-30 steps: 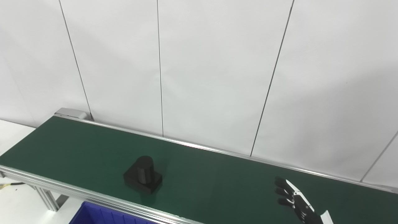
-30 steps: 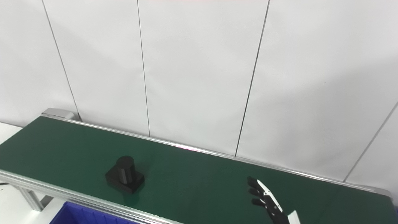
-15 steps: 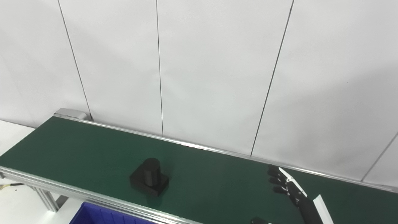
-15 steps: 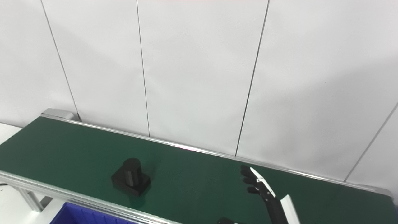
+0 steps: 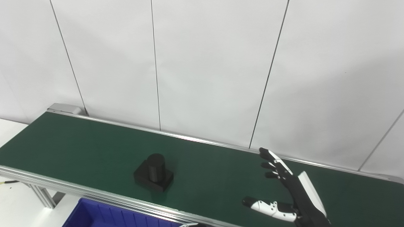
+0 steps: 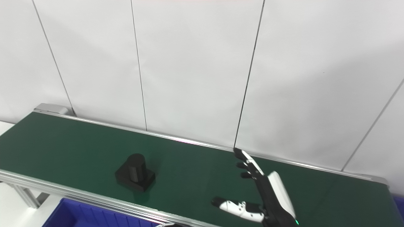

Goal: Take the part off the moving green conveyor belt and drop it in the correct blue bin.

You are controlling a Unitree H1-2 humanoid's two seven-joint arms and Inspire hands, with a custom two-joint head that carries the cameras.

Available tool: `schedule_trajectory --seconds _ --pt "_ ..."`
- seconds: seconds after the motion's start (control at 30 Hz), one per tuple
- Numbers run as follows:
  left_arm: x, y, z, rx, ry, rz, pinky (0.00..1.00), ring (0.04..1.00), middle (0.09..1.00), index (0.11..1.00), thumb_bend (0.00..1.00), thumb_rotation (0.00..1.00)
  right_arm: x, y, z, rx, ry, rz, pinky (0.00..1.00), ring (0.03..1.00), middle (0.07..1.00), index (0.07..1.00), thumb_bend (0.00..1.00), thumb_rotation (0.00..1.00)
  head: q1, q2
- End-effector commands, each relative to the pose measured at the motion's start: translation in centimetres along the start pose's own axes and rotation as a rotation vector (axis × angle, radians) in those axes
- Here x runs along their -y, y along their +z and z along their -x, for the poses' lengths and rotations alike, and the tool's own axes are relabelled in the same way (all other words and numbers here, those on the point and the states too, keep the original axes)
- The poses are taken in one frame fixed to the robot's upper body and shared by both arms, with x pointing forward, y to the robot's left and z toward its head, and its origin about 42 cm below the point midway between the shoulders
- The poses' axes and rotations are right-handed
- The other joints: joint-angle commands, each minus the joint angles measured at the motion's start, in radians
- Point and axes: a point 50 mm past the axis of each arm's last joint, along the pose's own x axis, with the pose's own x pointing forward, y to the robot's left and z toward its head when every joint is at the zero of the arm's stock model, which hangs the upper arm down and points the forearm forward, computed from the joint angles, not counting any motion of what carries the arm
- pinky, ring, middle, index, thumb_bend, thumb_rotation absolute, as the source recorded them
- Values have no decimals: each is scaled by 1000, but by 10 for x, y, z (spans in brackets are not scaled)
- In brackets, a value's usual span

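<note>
**Black part on the belt, right hand spread wide above it**

Green belting fills the long conveyor [image 5: 94, 148], which runs from the upper left toward the lower right, edged on both sides by pale aluminium rails. On it, toward the near rail and left of centre, sits the black part [image 5: 153, 173]: a short upright cylinder standing on a squarish flat base. It rests flat on the belt with nothing touching it.

Well to the right of the part, the right hand [image 5: 285, 189] reaches in from the bottom edge over the belt. Its fingers [image 6: 247, 164] are stretched out straight and spread, pointing toward the far rail, and the thumb [image 6: 235, 206] juts out sideways to the left, toward the part. The hand is wide and holds nothing. A white cover plate lies along its back, and in the right eye view a small green light shows at the wrist. Whether the hand touches the belt or hangs just above it cannot be told.

Below the near rail at the lower left, the corner of a blue bin [image 5: 94, 216] shows, with ribbed inner walls; the part sits on the belt just above it in the picture. Only the tip of the left hand shows, at the bottom edge. Behind the conveyor stands a white panelled wall [image 5: 205, 63] with thin dark seams.
</note>
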Motion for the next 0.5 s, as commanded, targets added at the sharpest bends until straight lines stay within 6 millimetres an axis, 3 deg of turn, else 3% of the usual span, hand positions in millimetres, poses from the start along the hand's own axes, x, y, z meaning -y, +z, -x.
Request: schedule_trajectory --seconds 0.0,0.23,0.47 --pt "-7 10 -3 66 15 10 527 648 764 778 832 243 2 11 -15 16 -13 21 751 853 913 925 733 431 -26 5" --pt "-12 10 -3 72 13 35 540 647 766 790 758 267 -8 15 -39 -28 11 61 757 847 905 930 756 479 -37 11" --pt "-15 11 -2 80 6 50 527 641 746 777 772 291 -15 18 -58 -63 58 98 716 856 922 951 759 507 -21 16"
